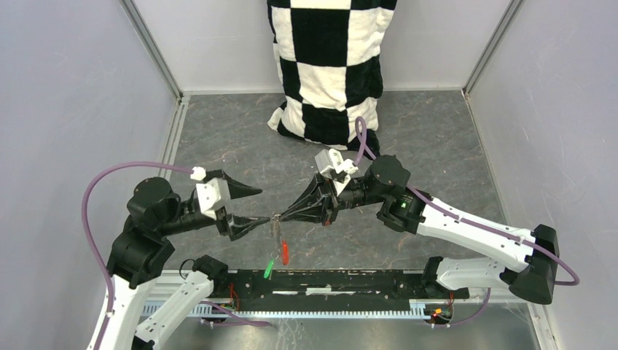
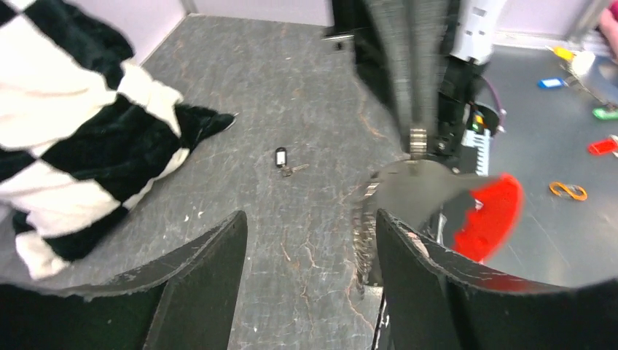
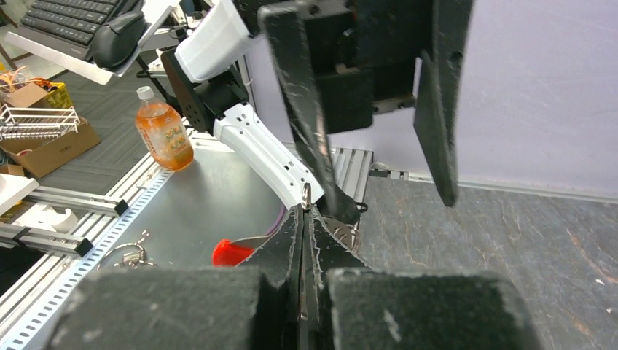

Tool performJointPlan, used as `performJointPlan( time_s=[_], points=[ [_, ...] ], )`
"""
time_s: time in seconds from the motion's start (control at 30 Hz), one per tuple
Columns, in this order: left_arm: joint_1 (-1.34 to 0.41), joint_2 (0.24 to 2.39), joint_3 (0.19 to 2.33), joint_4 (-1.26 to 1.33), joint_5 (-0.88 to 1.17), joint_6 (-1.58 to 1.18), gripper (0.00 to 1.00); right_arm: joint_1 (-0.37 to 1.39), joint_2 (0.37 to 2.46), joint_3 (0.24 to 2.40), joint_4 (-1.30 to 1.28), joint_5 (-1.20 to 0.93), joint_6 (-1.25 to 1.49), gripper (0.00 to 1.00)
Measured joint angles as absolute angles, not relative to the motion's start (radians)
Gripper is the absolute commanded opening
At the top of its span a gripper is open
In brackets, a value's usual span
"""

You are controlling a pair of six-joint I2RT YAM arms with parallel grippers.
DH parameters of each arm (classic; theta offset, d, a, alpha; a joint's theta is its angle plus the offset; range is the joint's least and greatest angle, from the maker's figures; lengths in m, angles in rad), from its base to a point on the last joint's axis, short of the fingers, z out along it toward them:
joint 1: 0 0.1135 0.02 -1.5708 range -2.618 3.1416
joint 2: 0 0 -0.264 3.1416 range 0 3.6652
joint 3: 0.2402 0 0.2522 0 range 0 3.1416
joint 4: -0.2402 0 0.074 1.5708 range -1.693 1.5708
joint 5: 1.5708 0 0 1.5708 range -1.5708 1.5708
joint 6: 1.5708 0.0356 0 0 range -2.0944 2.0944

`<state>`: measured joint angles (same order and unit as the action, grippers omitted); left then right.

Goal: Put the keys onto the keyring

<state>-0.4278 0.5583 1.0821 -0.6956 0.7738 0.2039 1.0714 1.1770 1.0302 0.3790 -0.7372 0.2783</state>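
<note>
— Where do you stand?

— My right pincer (image 1: pixel 280 216) is pinched tight on the keyring (image 1: pixel 275 219). It holds the ring in the air over the near half of the table (image 1: pixel 437 146), with the red tag (image 1: pixel 285 253) dangling under it. My left pincer (image 1: pixel 262 205) is spread wide and grips nothing. The finger on its near-edge side is right up against the ring.

— And the keys?

— The black key (image 2: pixel 280 157) lies flat on the table toward the far edge, near the checkered cloth (image 2: pixel 73 131) and well apart from both pincers. The green key (image 1: pixel 269 268) is close to the near edge, just below the red tag. I cannot tell whether it hangs from the ring or lies loose.

— What could go wrong?

— I hold a thin ring by a sliver. If my left finger shoves it sideways, I think the ring twists or slips out of my right pincer and drops by the near edge. The hanging tag would add a tug if I jerk. My two pincers are tip to tip, so a careless closing move could knock them together. The black key is flat and tiny, and my fingertips might skate over it and push it under the cloth.
</note>
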Motion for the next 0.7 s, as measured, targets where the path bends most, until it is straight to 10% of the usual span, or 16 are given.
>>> performJointPlan(
  time_s=[0.7],
  points=[
    [-0.428,0.609,1.092,-0.703,1.076,0.209,0.4,1.071,1.195,1.047,0.297,-0.71,0.237,0.01]
  ],
)
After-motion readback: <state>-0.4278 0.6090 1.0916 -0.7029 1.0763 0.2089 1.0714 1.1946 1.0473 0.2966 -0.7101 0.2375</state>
